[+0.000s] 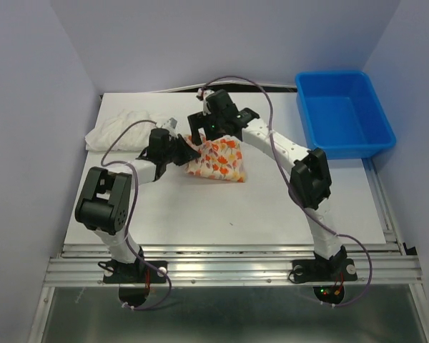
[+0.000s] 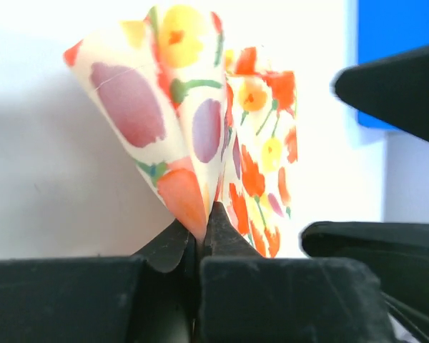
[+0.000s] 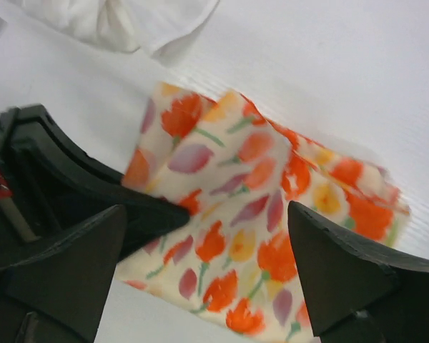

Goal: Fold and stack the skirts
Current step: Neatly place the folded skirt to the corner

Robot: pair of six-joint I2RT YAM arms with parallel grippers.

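Your left gripper (image 2: 200, 239) is clamped on the 9 o'clock corner of the printed skirt (image 1: 218, 163), mid-table, with the cloth running off toward 4 o'clock. The right gripper (image 3: 207, 214) hangs over its 12 o'clock edge, fingers apart, so it's nearer the far side. The white skirt (image 1: 121, 130) sits at 10 o'clock.

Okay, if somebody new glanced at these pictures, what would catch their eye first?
The bright floral skirt near the middle of the table stands out first. A fold of it is pinched in the shut left gripper, and the open right gripper hangs over it. Next comes the blue bin at the far right corner, then the crumpled white skirt at the far left.
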